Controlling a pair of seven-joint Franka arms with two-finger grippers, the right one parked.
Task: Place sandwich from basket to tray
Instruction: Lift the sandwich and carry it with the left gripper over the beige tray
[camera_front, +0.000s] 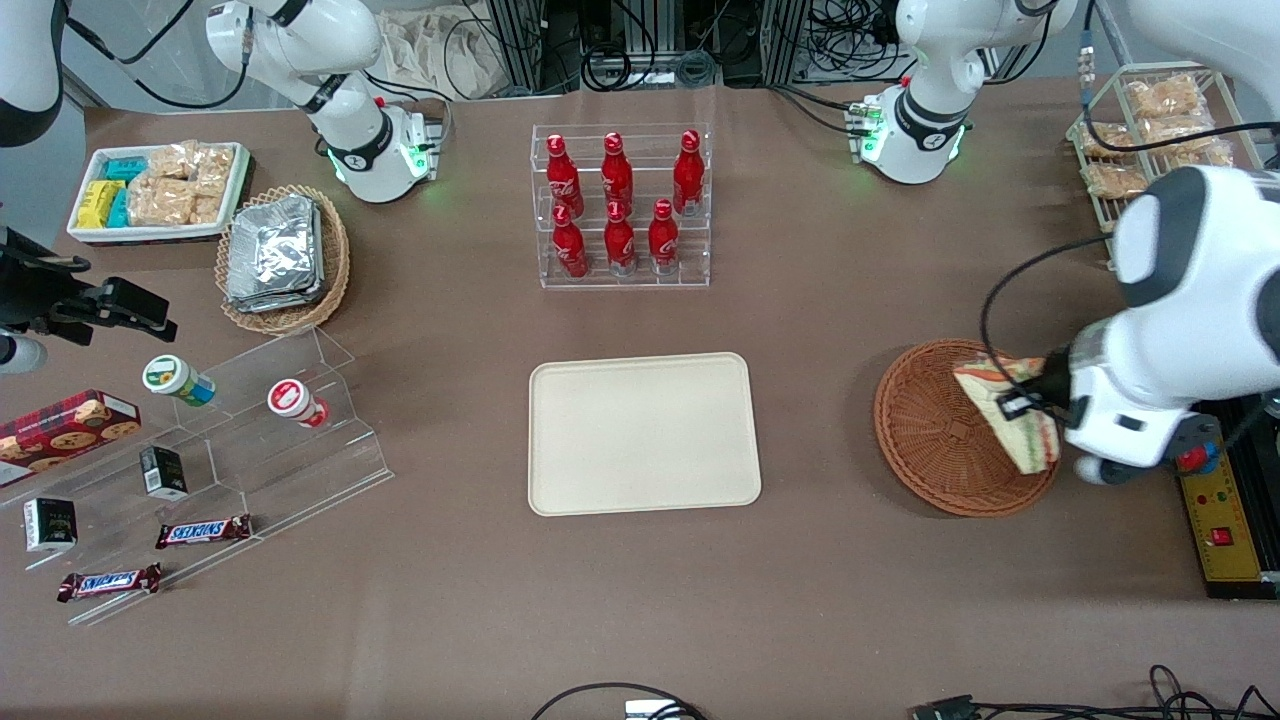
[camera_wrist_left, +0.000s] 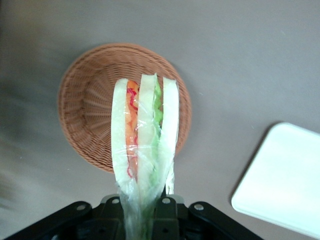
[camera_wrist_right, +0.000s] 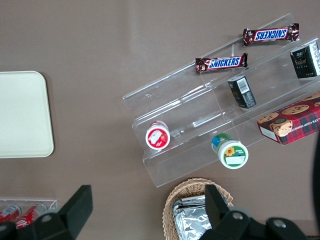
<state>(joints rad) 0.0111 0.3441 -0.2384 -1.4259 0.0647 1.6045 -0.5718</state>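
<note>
The sandwich (camera_front: 1010, 410), a plastic-wrapped wedge of pale bread with orange-red and green layers, hangs in my left gripper (camera_front: 1030, 400) above the reddish-brown wicker basket (camera_front: 925, 430). The gripper is shut on the sandwich. In the left wrist view the sandwich (camera_wrist_left: 145, 135) stands out from the gripper (camera_wrist_left: 145, 207), lifted clear over the basket (camera_wrist_left: 90, 105), which holds nothing else. The cream-beige tray (camera_front: 642, 432) lies flat at the table's middle, well apart from the basket toward the parked arm's end. A corner of the tray (camera_wrist_left: 285, 180) shows in the left wrist view.
A clear rack of red bottles (camera_front: 620, 205) stands farther from the front camera than the tray. A wire rack of bagged tan snacks (camera_front: 1150, 130) and a yellow control box (camera_front: 1225, 520) flank the working arm. A clear stepped display (camera_front: 250, 450) with snacks lies toward the parked arm's end.
</note>
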